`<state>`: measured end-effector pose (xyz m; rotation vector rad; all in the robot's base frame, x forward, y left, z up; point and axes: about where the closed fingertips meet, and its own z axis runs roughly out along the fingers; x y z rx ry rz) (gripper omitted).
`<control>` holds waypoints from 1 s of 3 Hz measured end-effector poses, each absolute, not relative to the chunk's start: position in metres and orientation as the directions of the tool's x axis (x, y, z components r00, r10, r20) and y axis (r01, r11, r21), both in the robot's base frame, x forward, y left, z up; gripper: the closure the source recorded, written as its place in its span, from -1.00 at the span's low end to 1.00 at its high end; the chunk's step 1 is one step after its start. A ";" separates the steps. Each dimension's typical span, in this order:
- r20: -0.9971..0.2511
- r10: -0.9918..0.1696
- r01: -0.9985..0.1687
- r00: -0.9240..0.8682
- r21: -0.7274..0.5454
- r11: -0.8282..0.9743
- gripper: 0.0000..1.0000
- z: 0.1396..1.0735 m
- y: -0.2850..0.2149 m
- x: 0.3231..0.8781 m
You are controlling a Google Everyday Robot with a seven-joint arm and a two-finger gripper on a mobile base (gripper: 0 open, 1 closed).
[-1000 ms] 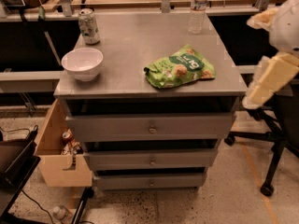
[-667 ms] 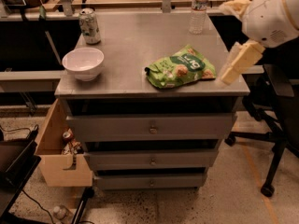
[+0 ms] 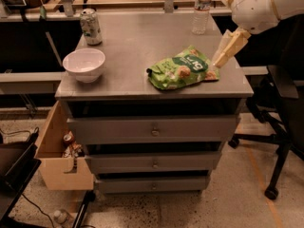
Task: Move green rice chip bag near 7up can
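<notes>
STEP: judged approach, nothing grasped | gripper (image 3: pixel 220 60) just beside bag's 2 o'clock edge, grip open | green rice chip bag (image 3: pixel 183 69) flat at surface (image 3: pixel 142 37) 4 o'clock | 7up can (image 3: pixel 90 26) upright at 10 o'clock, well apart | NEXT: lower, grasp bag, carry toward 10 o'clock

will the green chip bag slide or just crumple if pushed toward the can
The green rice chip bag looks puffy and crinkled, so probably light and floppy, likely denting before sliding. Lying flat, it shouldn't roll or tip. The gripper is at its right end.
</notes>
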<state>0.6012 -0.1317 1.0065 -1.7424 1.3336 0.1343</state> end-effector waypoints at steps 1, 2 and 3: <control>-0.537 -0.751 -0.824 0.384 -0.566 -0.016 -1.00 0.997 -0.126 0.604; -0.500 -0.786 -0.851 0.365 -0.522 -0.063 -1.00 0.960 -0.114 0.621; -0.486 -0.800 -0.870 0.352 -0.485 -0.088 -1.00 0.927 -0.112 0.641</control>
